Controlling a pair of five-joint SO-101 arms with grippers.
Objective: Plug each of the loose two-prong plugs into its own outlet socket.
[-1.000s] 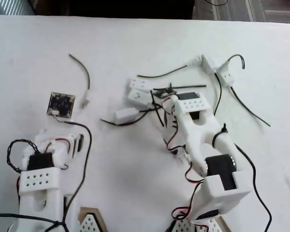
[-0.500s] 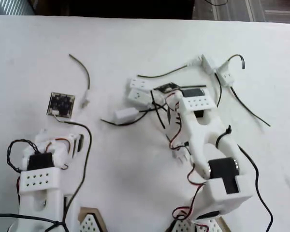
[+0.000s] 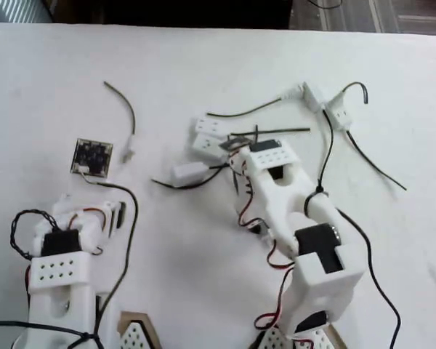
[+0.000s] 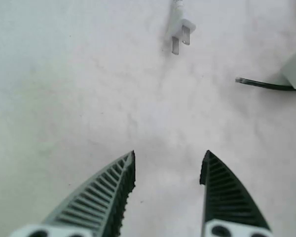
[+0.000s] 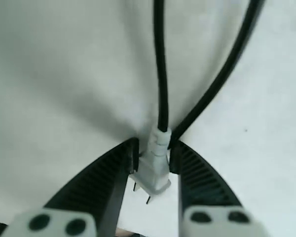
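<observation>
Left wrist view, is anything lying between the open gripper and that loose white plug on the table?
Nothing visible does. Just tabletop lies between the left gripper and the loose plug. The black cable end sits off to one side of that line.

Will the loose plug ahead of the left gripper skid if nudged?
The plug looks small and light, lying flat on the smooth table, so it probably skids or pivots. Its cord is short and free-ended, so it likely adds little drag.
</observation>
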